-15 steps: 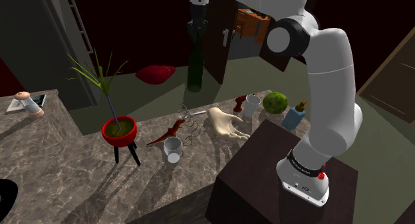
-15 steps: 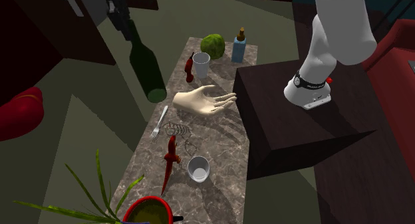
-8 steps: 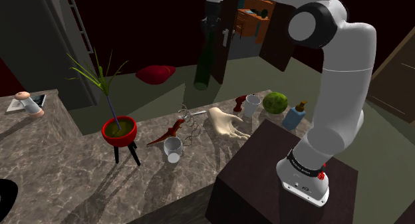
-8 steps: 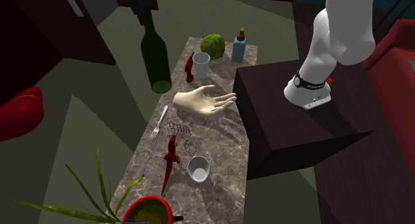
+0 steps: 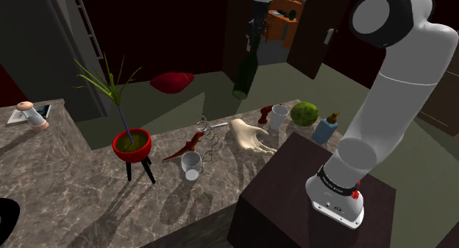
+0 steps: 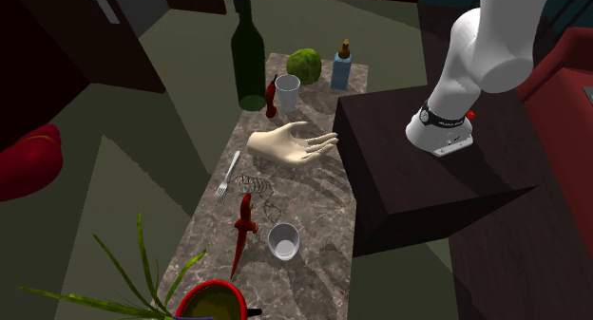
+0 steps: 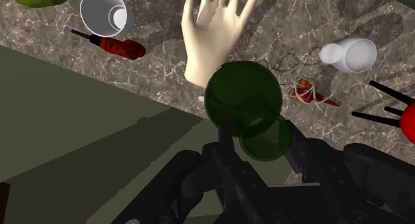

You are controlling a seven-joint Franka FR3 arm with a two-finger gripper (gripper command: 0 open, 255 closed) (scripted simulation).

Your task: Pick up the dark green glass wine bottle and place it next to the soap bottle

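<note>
A dark green wine bottle (image 5: 245,72) hangs in the air by its neck, slightly tilted, with my gripper (image 5: 256,34) shut on the neck. In the second exterior view the bottle (image 6: 250,60) hovers over the counter's edge near the white cup (image 6: 287,91). Along the gripper, the bottle's neck is clasped between the black fingers (image 7: 225,137), above a pale model hand (image 7: 211,36). The blue soap bottle (image 5: 326,127) with a brown top stands at the counter's far end (image 6: 341,65), beside a green round thing (image 6: 304,64).
On the marble counter (image 5: 88,195) lie a pale hand (image 5: 250,136), a red tool (image 5: 263,115), a fork and whisk (image 6: 238,180), a red dinosaur (image 5: 190,144) and a tipped white cup (image 5: 191,165). A red plant pot (image 5: 132,145) stands further along. The dark stand (image 5: 294,202) borders the counter.
My gripper has carried the bottle towards the shoulder view's right, from off the counter's side to its edge near the white cup. The bottle hangs straighter than before.
</note>
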